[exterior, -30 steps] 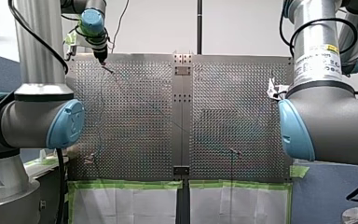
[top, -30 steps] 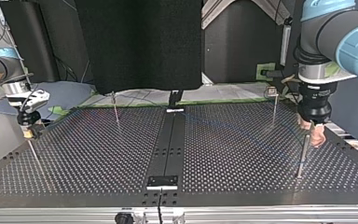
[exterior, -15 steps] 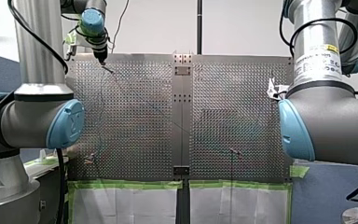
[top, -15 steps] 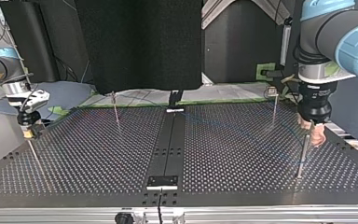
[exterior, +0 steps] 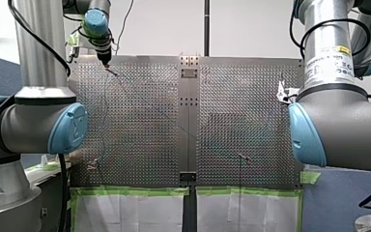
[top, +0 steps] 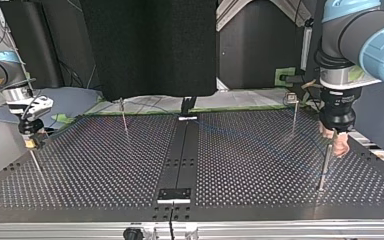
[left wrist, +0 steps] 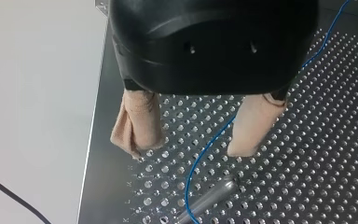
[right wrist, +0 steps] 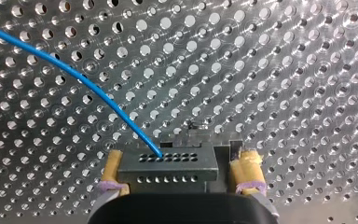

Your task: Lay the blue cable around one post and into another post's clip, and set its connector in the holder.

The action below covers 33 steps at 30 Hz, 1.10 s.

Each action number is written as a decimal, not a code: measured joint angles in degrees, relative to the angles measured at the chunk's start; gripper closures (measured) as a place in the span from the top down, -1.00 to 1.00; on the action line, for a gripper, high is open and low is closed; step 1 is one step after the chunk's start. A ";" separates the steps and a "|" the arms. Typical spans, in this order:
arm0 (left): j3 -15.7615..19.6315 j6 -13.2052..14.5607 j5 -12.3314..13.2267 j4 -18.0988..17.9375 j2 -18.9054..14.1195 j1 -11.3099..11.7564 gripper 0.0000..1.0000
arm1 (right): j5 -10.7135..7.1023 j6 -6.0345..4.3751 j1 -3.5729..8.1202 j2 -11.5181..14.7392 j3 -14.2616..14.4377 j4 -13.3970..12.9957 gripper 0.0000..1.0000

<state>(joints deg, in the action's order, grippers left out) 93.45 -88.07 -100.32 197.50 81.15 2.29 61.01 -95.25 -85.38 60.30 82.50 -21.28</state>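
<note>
My left gripper (left wrist: 190,149) is held open so the blue cable (left wrist: 205,151) can slide between its pads (left wrist: 137,123) toward the post (left wrist: 209,198) ahead, while the connector (right wrist: 168,165) is seen at my right gripper (right wrist: 182,175), whose grip cannot be told.

Two arms were in view, my left arm (exterior: 38,121) and my right arm (exterior: 338,121), with two grippers: my left gripper (left wrist: 189,149) and my right gripper (right wrist: 180,156). There was one blue cable (right wrist: 98,93) and one connector (right wrist: 168,168). Four thin metal posts stood on the table: the first post (top: 124,117), the second post (top: 294,115), the third post (top: 324,167) and the fourth post (top: 36,162). Two perforated plates, one plate (exterior: 140,121) and the other plate (exterior: 251,121), flanked one centre strip (top: 182,155).
</note>
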 joint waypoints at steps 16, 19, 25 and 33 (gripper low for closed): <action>1.86 0.91 1.18 -1.57 -1.48 -0.89 1.00 | 0.00 0.00 0.00 0.00 0.00 0.00 1.00; 3.31 1.66 2.56 -2.98 -2.84 -2.07 1.00 | 0.00 0.00 0.00 0.00 0.00 0.00 1.00; 6.13 -0.02 5.08 -5.78 -2.24 -4.76 1.00 | 0.00 0.00 0.00 0.00 0.00 0.00 1.00; 9.85 -3.27 3.43 -9.50 1.30 -8.48 1.00 | 0.00 0.00 0.00 0.00 0.00 0.00 1.00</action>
<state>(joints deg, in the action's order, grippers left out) 103.30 -91.34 -96.90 188.00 82.45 -6.19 61.01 -95.25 -85.38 60.30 82.50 -21.28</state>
